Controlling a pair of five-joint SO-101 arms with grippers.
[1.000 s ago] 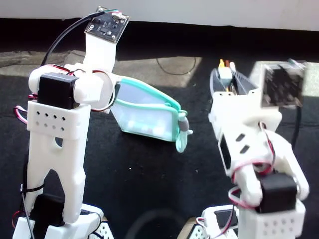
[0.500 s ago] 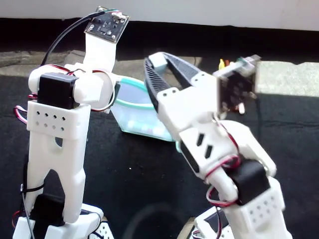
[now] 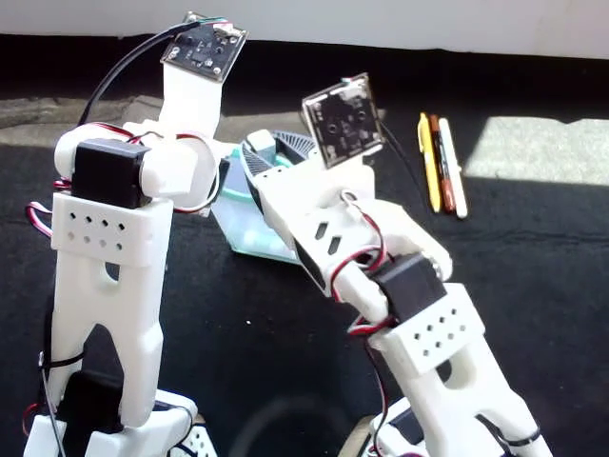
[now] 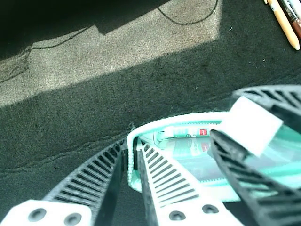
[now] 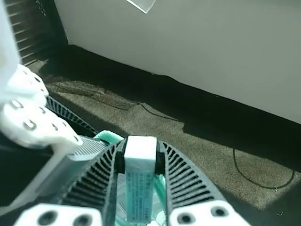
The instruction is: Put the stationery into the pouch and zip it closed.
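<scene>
Two pincers grip: left pincer (image 4: 131,147) the translucent mint pouch (image 4: 188,160), right pincer (image 5: 139,149) a white eraser (image 5: 138,188).

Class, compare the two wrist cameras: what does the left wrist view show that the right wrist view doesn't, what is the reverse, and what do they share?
Left wrist view, not the right: the pens lying loose, and a white labelled item inside the pouch. Right wrist view, not the left: the pale wall behind. Shared: the teal pouch, the left gripper clamped on its rim, and the white eraser held in the right gripper.
</scene>
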